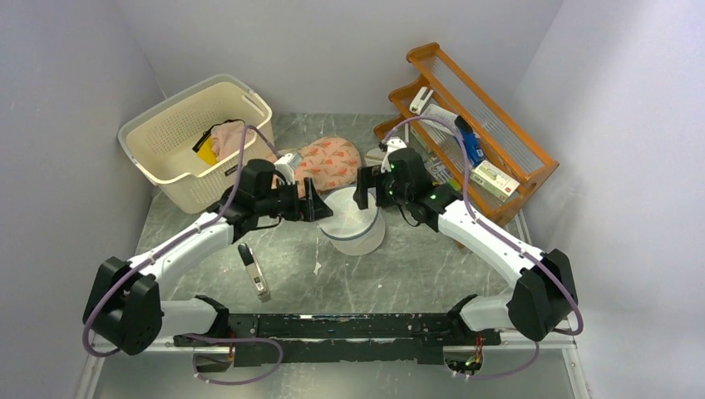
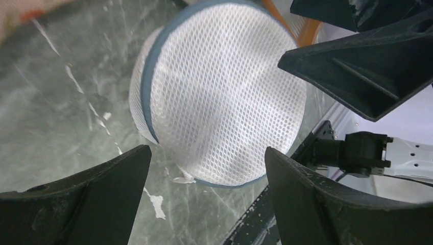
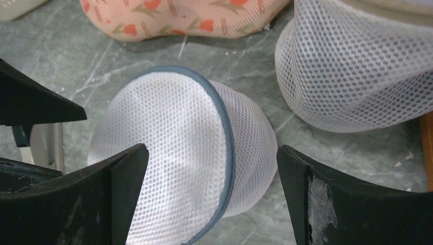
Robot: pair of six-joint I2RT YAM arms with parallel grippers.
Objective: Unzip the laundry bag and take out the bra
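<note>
The laundry bag (image 1: 353,221) is a white round mesh drum with a blue-grey zip rim, standing on the marble table between my grippers. In the left wrist view the laundry bag (image 2: 224,92) fills the middle, with a small white zip tab (image 2: 183,178) at its lower rim. My left gripper (image 2: 208,153) is open and empty, just left of the bag (image 1: 320,204). My right gripper (image 3: 212,153) is open and empty, its jaws above the bag's back edge without touching it. No bra shows.
A white cone-shaped mesh bag with a tan rim (image 3: 357,66) and a pink floral pouch (image 1: 328,162) lie behind the bag. A cream laundry basket (image 1: 195,137) stands back left, a wooden rack (image 1: 474,125) back right. A small silver-and-black object (image 1: 253,270) lies front left.
</note>
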